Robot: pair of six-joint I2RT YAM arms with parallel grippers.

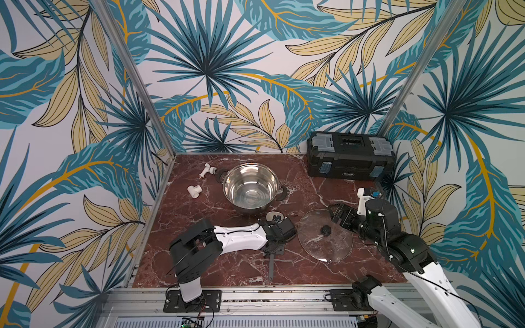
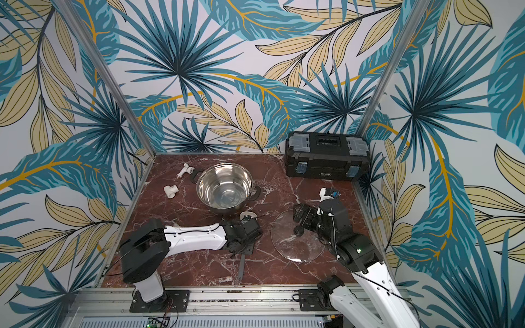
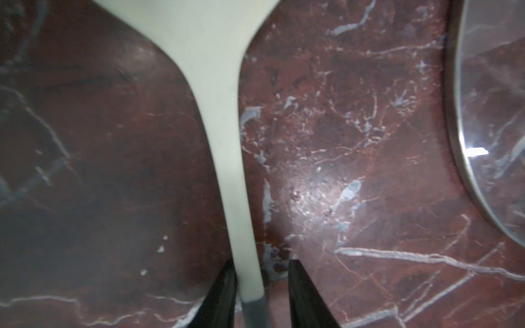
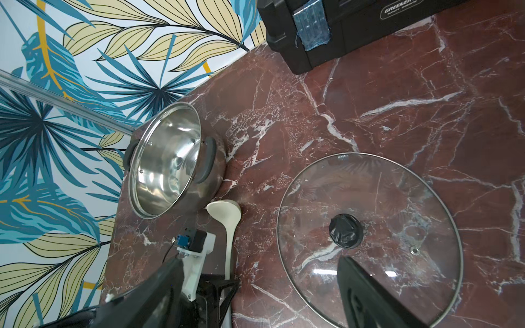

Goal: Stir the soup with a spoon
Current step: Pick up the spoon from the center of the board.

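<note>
The spoon (image 1: pixel 272 265) lies flat on the table (image 1: pixel 204 215), lower centre in both top views. Its bowl sits just in front of the pot (image 1: pixel 241 174) and its grey handle points toward the bottom edge.

Step in hand: grasping. In the left wrist view, the left gripper (image 3: pixel 262 264) straddles the neck where cream meets grey. One finger (image 3: pixel 224 292) touches the neck and a gap shows at the other, so the jaws stand apart and are not yet clamped.

Next move, as judged: complete the clamp, lift, carry the bowl over the rim, lower it in.

The right gripper (image 1: pixel 336 211) is spread wide and empty at the upper edge of the lid (image 1: pixel 326 247).

The top views hide the left jaws beneath the wrist; only the left wrist view shows the gap. Only the right wrist view shows the whole cream bowl, lower centre, just beside the pot.
</note>
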